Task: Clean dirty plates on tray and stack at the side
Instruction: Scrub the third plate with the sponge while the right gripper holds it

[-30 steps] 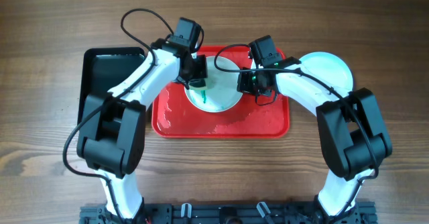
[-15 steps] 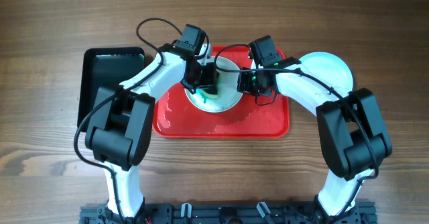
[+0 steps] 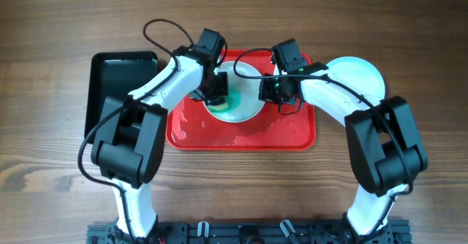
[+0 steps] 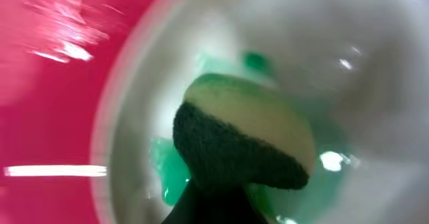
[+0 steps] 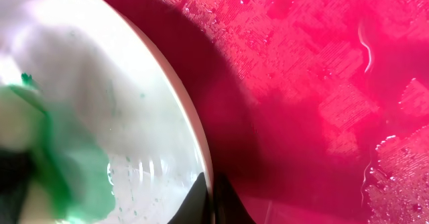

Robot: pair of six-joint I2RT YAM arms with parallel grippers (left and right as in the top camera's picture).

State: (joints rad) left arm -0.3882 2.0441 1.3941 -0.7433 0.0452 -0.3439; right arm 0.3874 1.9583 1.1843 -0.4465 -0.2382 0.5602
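Broadly, the wooden table [image 3: 58, 25] carries the red tray [image 3: 292, 134] at its middle, with a black tray [image 3: 117, 76] just beside it on the left; the red one is wet, with beads and streaks of water on its floor. An aqua plate [image 3: 358, 72] lies on the table off the tray's right edge, partly under the right arm; the white plate [image 3: 245, 104] sits on the tray, toward its far side.

Both arms meet over the white plate. The right gripper [image 3: 269, 89] is pressed together on its right rim, the edge pinched between the fingertips; the left gripper [image 3: 216, 92] is closed on a sponge [image 4: 248, 137], dark face up on the plate's left part.

My read is that scrubbing is under way and stacking not yet begun. A green smear [image 4: 167, 177] lies under and around the sponge, spreading toward the plate's middle, so the wipe has to run from the left gripper toward the right one. The aqua plate lies on the right arm's side, so that arm is nearer for carrying the white plate across; being round, the plate has no long axis to mind.

Only two plates can be made out; whether another lies beneath the aqua one I cannot tell. The left fingers are hidden behind the sponge, and that close view is blurred.
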